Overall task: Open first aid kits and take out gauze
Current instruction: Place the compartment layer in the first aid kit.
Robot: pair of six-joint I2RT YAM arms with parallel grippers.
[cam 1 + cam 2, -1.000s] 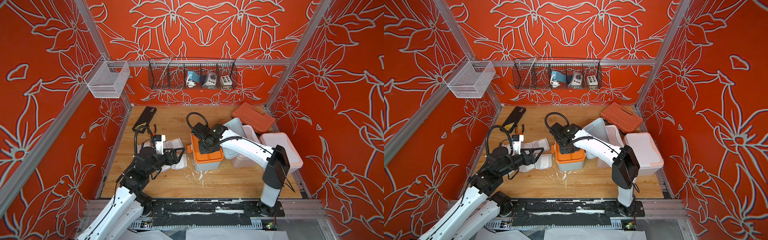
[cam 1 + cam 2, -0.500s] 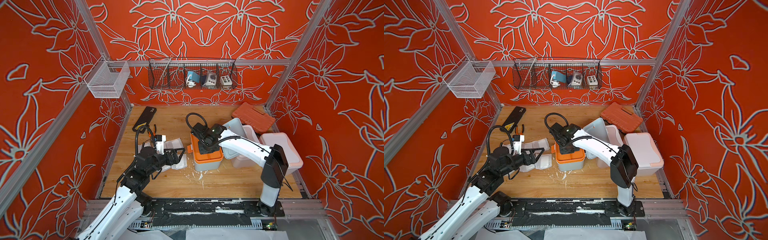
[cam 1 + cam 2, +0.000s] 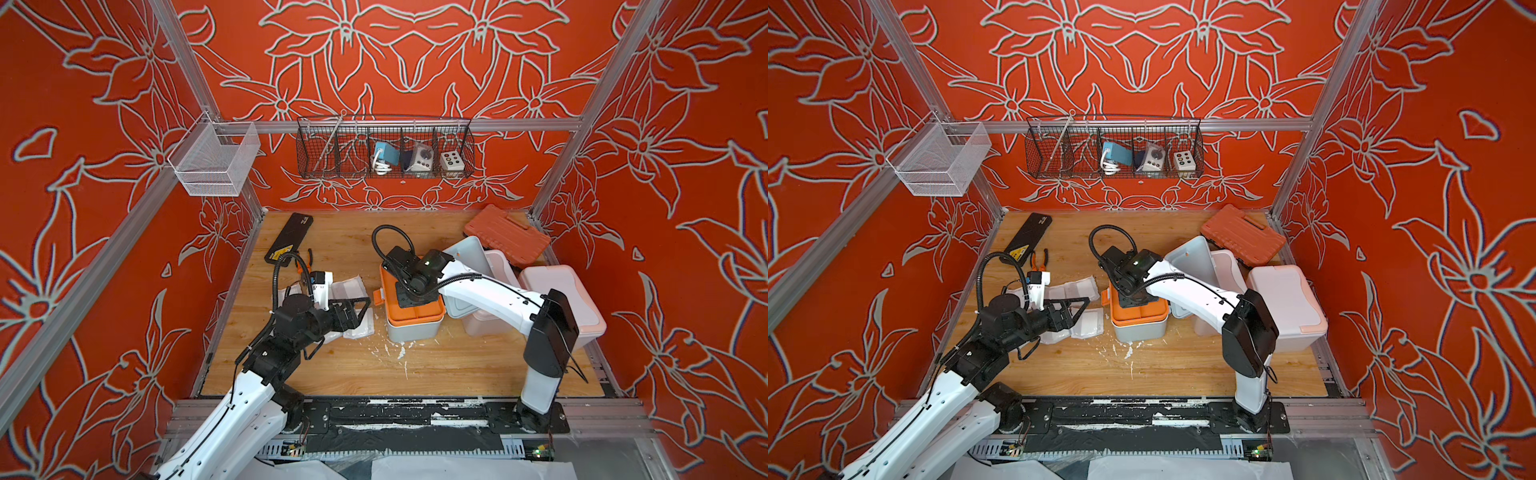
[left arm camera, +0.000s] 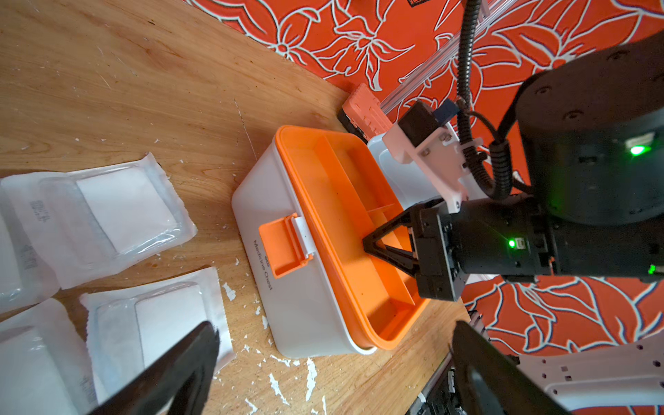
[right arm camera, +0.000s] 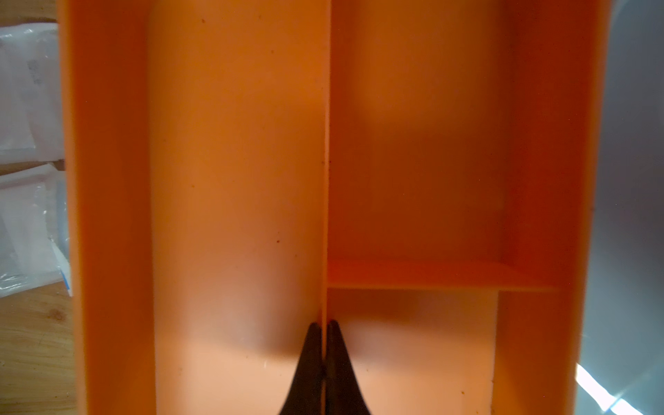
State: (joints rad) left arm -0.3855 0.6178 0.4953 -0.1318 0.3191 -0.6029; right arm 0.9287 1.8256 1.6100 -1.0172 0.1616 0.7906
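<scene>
The pale grey first aid kit (image 3: pixel 409 330) (image 3: pixel 1138 330) (image 4: pixel 287 305) stands mid-table with its orange tray (image 3: pixel 415 316) (image 4: pixel 334 201) (image 5: pixel 233 179) in its top. My right gripper (image 4: pixel 366 246) (image 5: pixel 325 323) reaches down into it, shut on the tray's thin middle divider. Left of the kit lie several gauze packets (image 3: pixel 349 286) (image 3: pixel 1090 326) (image 4: pixel 125 212). Above them my left gripper (image 3: pixel 365 309) (image 3: pixel 1081 311) (image 4: pixel 337 328) is open and holds nothing. A pale pink first aid kit (image 3: pixel 496 266) stands behind the middle kit's raised lid (image 3: pixel 465 253). At the right, another pale pink first aid kit (image 3: pixel 557 299) (image 3: pixel 1287 303) is closed.
An orange-red tool case (image 3: pixel 507 235) leans at the back right. A black case (image 3: pixel 289 237) and pliers (image 3: pixel 305 259) lie at the back left. White scraps (image 3: pixel 395 349) litter the wood in front of the kit. A black wire basket (image 3: pixel 384 147) and a white mesh basket (image 3: pixel 214 158) hang on the walls.
The right arm's elbow has hardly moved. Both grippers stay as they were.
</scene>
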